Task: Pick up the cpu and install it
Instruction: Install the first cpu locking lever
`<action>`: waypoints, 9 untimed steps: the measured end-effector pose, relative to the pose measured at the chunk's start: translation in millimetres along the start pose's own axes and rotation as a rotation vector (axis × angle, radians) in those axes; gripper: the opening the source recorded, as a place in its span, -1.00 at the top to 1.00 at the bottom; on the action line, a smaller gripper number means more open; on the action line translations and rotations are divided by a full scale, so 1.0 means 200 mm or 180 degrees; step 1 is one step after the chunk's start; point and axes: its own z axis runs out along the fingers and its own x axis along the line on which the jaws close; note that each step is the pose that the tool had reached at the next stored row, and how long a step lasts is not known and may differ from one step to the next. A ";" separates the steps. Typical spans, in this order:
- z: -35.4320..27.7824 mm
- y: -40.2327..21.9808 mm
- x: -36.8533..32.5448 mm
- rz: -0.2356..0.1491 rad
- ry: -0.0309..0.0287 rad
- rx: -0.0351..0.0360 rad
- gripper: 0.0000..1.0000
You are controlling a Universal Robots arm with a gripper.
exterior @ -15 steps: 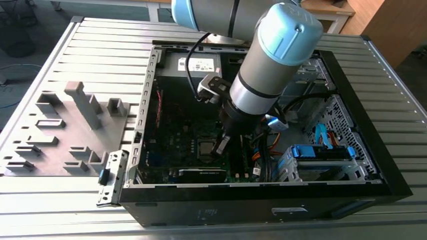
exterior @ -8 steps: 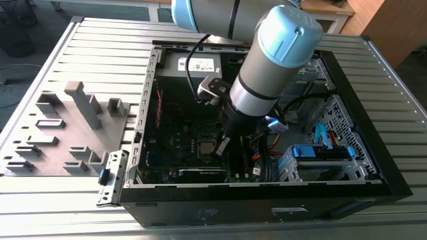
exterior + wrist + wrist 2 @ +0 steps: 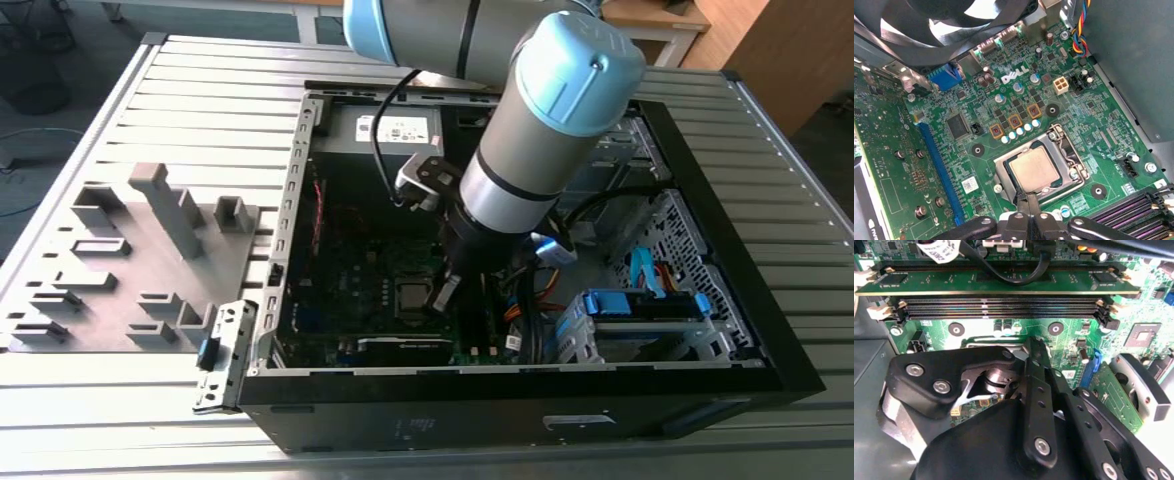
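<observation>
A slatted metal table (image 3: 801, 200) carries an open computer case (image 3: 747, 340) lying on its side, and the arm (image 3: 534, 170) reaches down into it over the green motherboard (image 3: 954, 150). In the first wrist view the cpu (image 3: 1033, 167) lies flat inside the silver socket frame (image 3: 1075, 161) near the middle of the board, its pale top facing up and its sides square with the frame. It sits between a row of small capacitors (image 3: 1016, 132) and the long memory slots (image 3: 1134, 210). The gripper (image 3: 1026, 199) stands at the cpu's corner on the memory-slot side, directly above that edge rather than over the chip's centre. Its fingers are drawn in narrow, the tips almost meeting and touching or just over the chip's rim. They do not pinch the chip; whether they rest against it cannot be told. By the look of it the cpu is already in its socket.
</observation>
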 end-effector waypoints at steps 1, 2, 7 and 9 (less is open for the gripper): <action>-0.001 -0.004 -0.002 0.0000 0.0000 0.0000 0.79; -0.002 -0.010 -0.005 0.0000 -0.0001 0.0000 0.79; -0.005 -0.027 -0.015 -0.0001 -0.0001 0.0001 0.79; -0.005 -0.028 -0.016 -0.0002 -0.0002 0.0001 0.79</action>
